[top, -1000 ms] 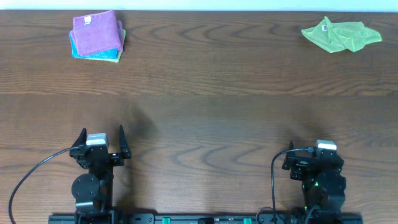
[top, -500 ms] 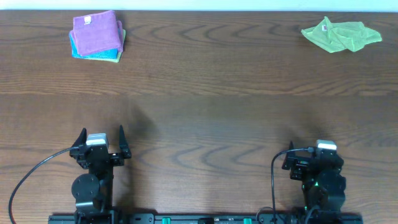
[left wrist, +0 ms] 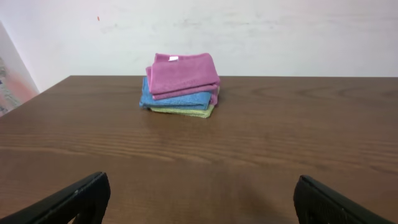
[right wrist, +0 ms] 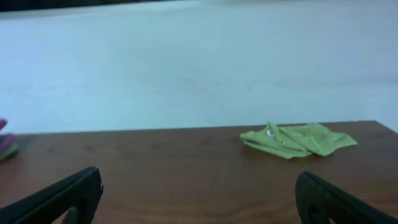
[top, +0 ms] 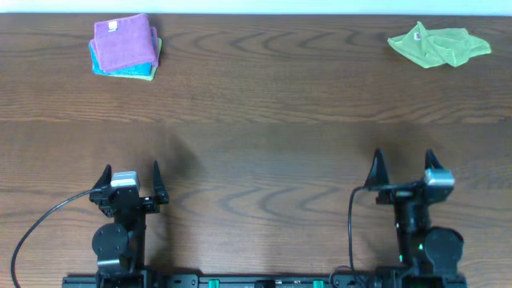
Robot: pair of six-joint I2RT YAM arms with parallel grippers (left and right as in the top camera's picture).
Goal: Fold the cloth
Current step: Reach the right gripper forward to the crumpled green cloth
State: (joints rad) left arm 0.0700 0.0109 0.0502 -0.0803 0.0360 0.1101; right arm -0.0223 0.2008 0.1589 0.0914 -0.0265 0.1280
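Observation:
The lime-green cloth [top: 438, 45] lies crumpled at the far right corner of the table, its white tag up. It also shows in the right wrist view [right wrist: 297, 139], far ahead and to the right. My right gripper [top: 404, 162] [right wrist: 198, 190] is open and empty near the front edge, well short of the cloth. My left gripper [top: 130, 173] [left wrist: 200, 193] is open and empty at the front left, far from the cloth.
A stack of folded cloths [top: 125, 46], purple on top of blue and a green one, sits at the far left corner; it shows in the left wrist view [left wrist: 181, 84]. A pale wall runs behind the table's far edge.
My right gripper has risen and its fingers now point forward over the table. The left arm and both cloth piles have not moved.

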